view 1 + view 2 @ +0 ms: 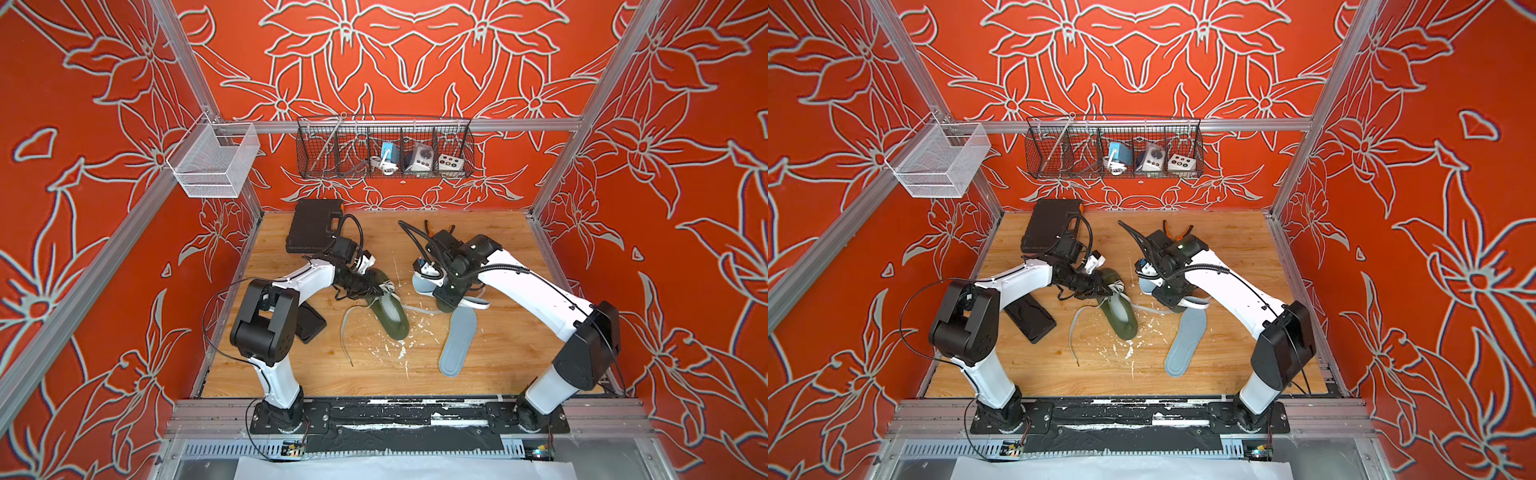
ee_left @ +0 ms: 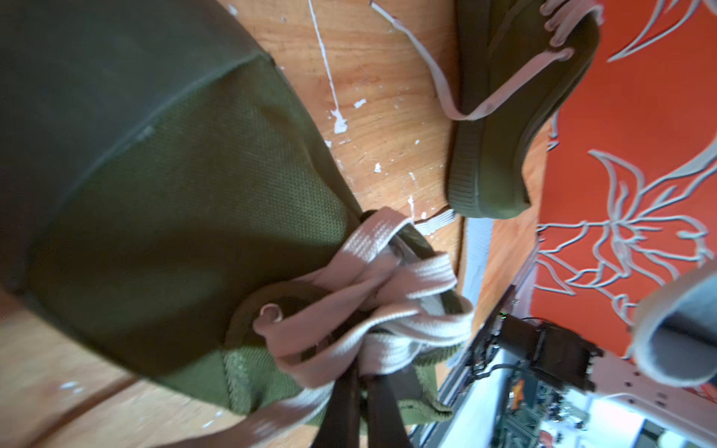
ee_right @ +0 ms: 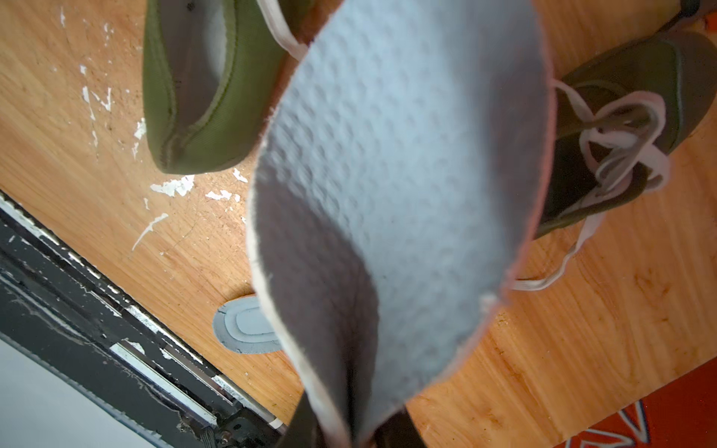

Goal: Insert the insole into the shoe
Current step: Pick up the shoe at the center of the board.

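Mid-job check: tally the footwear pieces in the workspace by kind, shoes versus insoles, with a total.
Green shoes: 2 (gripped shoe in the left gripper; free shoe)
Grey insoles: 2 (held insole in the right gripper; loose insole)
Total: 4

On the base-rail side of the green shoe (image 1: 392,318), bare bench (image 1: 498,249) lies open between its trailing lace (image 1: 344,332) and the flat insole (image 1: 459,343). Behind the shoe, toward the back wall, a free lane runs between both arms. To its left sit a black slab (image 1: 1030,318) and, farther back, a black case (image 1: 313,224). To its right, the hanging insole (image 3: 407,174) in the right end effector (image 3: 353,426) and the second shoe (image 2: 500,155) crowd in.
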`<state>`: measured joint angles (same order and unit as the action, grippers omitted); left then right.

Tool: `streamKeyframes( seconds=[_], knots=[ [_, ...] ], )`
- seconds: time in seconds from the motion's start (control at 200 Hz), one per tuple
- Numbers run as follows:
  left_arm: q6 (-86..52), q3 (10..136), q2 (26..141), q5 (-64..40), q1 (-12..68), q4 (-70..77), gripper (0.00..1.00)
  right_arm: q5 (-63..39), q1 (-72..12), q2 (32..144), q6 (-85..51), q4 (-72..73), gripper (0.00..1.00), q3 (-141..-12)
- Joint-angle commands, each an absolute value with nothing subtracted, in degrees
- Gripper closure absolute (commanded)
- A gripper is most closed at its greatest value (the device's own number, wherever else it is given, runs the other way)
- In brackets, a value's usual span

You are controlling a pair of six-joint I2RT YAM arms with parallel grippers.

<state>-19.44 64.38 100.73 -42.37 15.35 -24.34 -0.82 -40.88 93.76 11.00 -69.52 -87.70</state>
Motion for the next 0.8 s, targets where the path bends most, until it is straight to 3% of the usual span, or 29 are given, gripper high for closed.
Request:
streamKeyframes(
  seconds=[0.0,0.405,0.796],
  knots=[
    [-25.05,63.36,97.66,-48.40,15.25,-17.66,1.00,4.93,-42.79,94.36,14.75,-73.15,0.84,-90.09],
    [-48.89,49.01,91.95,-51.63,14.77,9.41,1.00,11.86,-47.75,96.49,18.25,-74.17,0.89,-90.46],
    [-48.01,47.75,94.87,-52.43,14.81,11.82,1.00,11.87,-52.41,103.24,13.35,-77.26,0.90,-94.80]
  ],
)
